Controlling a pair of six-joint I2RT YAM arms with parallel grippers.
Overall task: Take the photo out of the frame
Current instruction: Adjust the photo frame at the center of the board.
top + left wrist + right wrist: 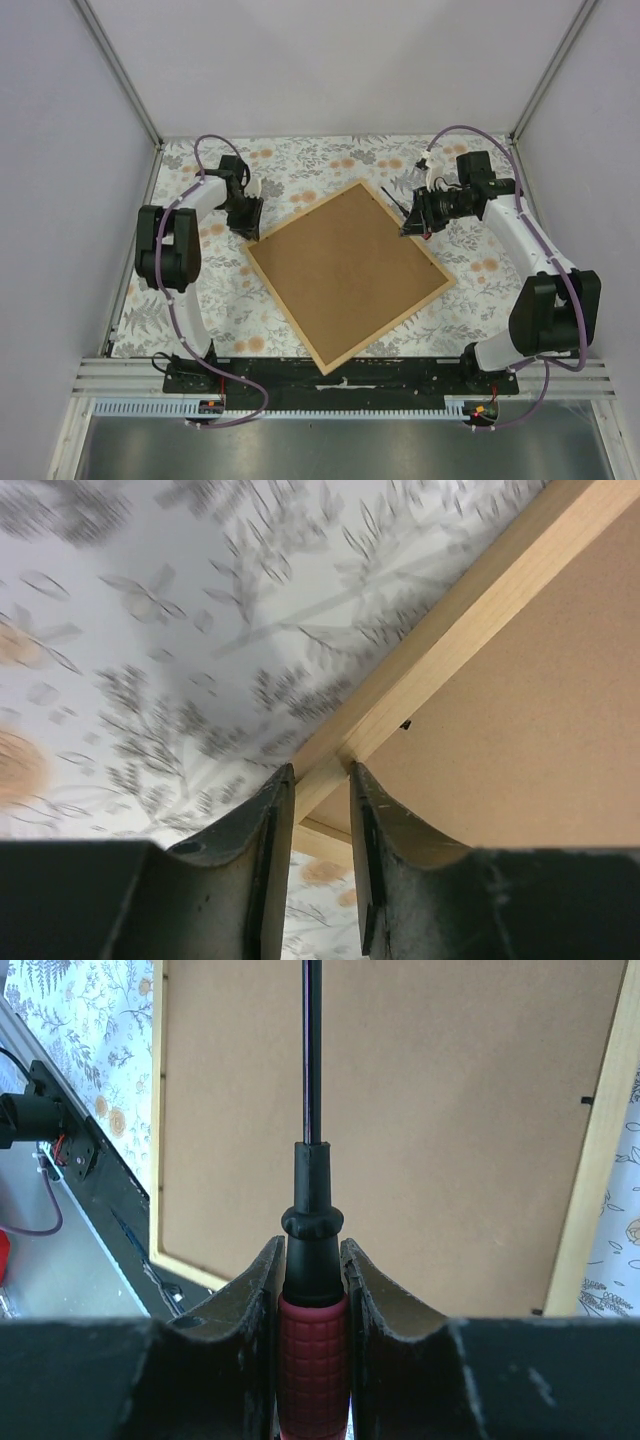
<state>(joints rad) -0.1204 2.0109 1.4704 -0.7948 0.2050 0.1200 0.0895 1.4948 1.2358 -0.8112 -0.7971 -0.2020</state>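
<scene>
Top view: the frame lies flat near the middle of the flowered tablecloth, back side up and turned so that its corners point like a diamond. The brown board fills it, bordered by a pale wooden strip. The photo cannot be seen from this side.

Left wrist view: the left gripper sits at the frame's left corner. Its two dark fingers are drawn in to a narrow gap and press on either side of the wooden strip just where two strips meet, so the corner is held between them. A small dark tab shows at the board's edge close by.

Right wrist view: the right gripper is clamped on a screwdriver, both jaws against the red ribbed handle and the black collar just clear of the fingertips. The thin dark shaft runs straight ahead over the brown board and out of the top of the view; whether its tip touches anything cannot be told.

Top view again: the left gripper and right gripper stand at opposite sides of the frame, the right one beside the upper-right edge.
</scene>
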